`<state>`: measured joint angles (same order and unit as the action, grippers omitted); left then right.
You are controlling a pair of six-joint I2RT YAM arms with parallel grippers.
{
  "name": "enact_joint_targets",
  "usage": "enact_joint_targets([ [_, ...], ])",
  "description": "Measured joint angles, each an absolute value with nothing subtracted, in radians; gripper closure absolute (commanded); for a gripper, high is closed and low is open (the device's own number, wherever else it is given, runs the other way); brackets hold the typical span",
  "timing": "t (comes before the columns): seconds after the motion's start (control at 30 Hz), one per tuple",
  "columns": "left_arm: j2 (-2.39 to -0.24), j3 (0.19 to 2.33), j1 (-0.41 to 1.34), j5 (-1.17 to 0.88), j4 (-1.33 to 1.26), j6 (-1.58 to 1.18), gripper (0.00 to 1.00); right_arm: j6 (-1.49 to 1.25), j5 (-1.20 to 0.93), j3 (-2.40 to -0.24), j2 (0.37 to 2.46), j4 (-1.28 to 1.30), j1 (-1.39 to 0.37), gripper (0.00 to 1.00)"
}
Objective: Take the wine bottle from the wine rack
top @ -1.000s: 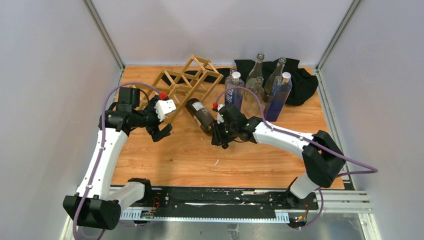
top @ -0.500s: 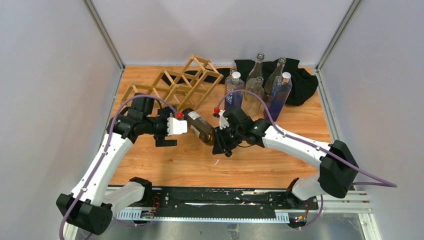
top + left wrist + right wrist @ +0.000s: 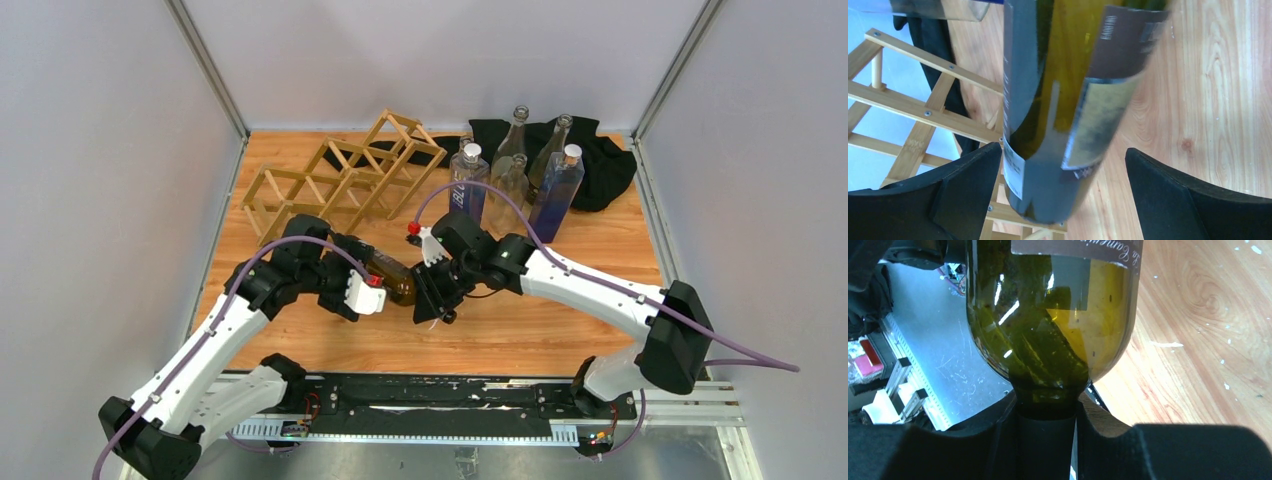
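The wine bottle [image 3: 396,281] is dark green glass with a brown label, and it hangs level over the table, in front of the wine rack [image 3: 340,178] and apart from it. My right gripper [image 3: 432,292] is shut on its neck; in the right wrist view the neck sits tight in the right gripper [image 3: 1045,440] below the bottle's shoulder [image 3: 1048,315]. My left gripper [image 3: 376,288] is open at the bottle's base. In the left wrist view the bottle [image 3: 1063,100] lies in the left gripper [image 3: 1063,200], and neither of the black fingers [image 3: 963,195] touches it. The rack [image 3: 918,110] is behind.
Several clear and blue glass bottles [image 3: 510,180] stand at the back right beside a black cloth [image 3: 600,160]. White walls close in the table on three sides. The arms' base rail [image 3: 430,400] runs along the near edge.
My right gripper has carried the bottle away from the rack, toward the near left. The left arm turned and moved a short way to the bottle's base, its open jaws now on either side.
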<state>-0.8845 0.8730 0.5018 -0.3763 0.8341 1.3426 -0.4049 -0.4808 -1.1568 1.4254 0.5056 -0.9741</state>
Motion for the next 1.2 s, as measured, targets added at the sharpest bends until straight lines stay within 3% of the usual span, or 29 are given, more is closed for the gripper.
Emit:
enact_joint_targets([
  [0.3, -0.906, 0.836, 0.507, -0.324, 0.778, 1.328, 0.0, -0.372, -0.536, -1.21, 1.439, 0.516, -1.016, 1.0],
  [0.37, -0.905, 0.83, 0.507, -0.322, 0.777, 1.327, 0.06, -0.37, -0.542, -1.216, 1.439, 0.516, -1.022, 1.0],
  [0.4, -0.904, 0.826, 0.507, -0.321, 0.775, 1.328, 0.12, -0.37, -0.542, -1.217, 1.439, 0.519, -1.023, 0.98],
  [0.47, -0.897, 0.82, 0.507, -0.323, 0.775, 1.333, 0.28, -0.369, -0.542, -1.217, 1.439, 0.519, -1.022, 0.76],
  [0.6, -0.879, 0.804, 0.509, -0.321, 0.78, 1.378, 0.81, -0.365, -0.543, -1.219, 1.44, 0.523, -1.023, 0.33],
  [0.63, -0.875, 0.797, 0.509, -0.325, 0.782, 1.378, 0.95, -0.361, -0.542, -1.221, 1.439, 0.514, -1.024, 0.28],
  [0.67, -0.871, 0.789, 0.509, -0.325, 0.782, 1.379, 1.0, -0.355, -0.541, -1.224, 1.438, 0.501, -1.024, 0.23],
  [0.93, -0.812, 0.74, 0.509, -0.327, 0.727, 1.287, 1.0, -0.344, -0.43, -1.231, 1.384, 0.485, -1.015, 0.09],
  [1.2, -0.814, 0.741, 0.509, -0.38, 0.677, 0.963, 1.0, -0.35, -0.203, -1.216, 1.135, 0.42, -1.002, 0.02],
])
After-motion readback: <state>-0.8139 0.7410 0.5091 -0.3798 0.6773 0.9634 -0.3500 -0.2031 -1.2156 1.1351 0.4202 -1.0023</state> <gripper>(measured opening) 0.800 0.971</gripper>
